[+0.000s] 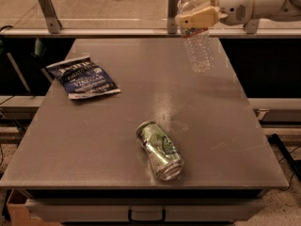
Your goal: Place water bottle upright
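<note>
While the claw [195, 18] clamps its neck, the water bottle [199, 51] hangs tilted below.

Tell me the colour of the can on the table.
Green pattern on silver can, camera view. The gripper holds the water bottle, upper right.

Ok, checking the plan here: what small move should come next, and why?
Probably lower straight down: the gripper holds the water bottle near its cap, almost upright, its base seemingly above the far right of the table, not resting yet.
</note>
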`<action>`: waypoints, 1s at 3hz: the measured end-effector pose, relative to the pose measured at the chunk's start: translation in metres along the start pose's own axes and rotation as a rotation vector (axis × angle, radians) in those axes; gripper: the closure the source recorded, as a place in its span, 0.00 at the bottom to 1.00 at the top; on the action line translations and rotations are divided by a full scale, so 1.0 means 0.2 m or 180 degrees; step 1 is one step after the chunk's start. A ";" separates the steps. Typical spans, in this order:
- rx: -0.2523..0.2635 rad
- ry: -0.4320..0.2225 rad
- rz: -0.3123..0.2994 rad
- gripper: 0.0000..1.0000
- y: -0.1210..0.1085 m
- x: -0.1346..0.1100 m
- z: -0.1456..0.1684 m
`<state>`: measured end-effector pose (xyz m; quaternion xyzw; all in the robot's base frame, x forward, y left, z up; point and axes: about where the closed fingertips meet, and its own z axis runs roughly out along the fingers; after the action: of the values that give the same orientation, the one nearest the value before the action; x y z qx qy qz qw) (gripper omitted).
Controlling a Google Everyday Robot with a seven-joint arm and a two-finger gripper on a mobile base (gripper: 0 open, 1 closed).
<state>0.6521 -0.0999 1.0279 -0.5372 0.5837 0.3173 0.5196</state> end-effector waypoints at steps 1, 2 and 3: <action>-0.0101 -0.0412 -0.0339 1.00 0.05 0.01 0.01; -0.0182 -0.0743 -0.0554 1.00 0.09 0.03 0.01; -0.0242 -0.0969 -0.0596 1.00 0.12 0.07 0.01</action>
<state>0.6319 -0.0979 1.0092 -0.5542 0.4333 0.3670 0.6086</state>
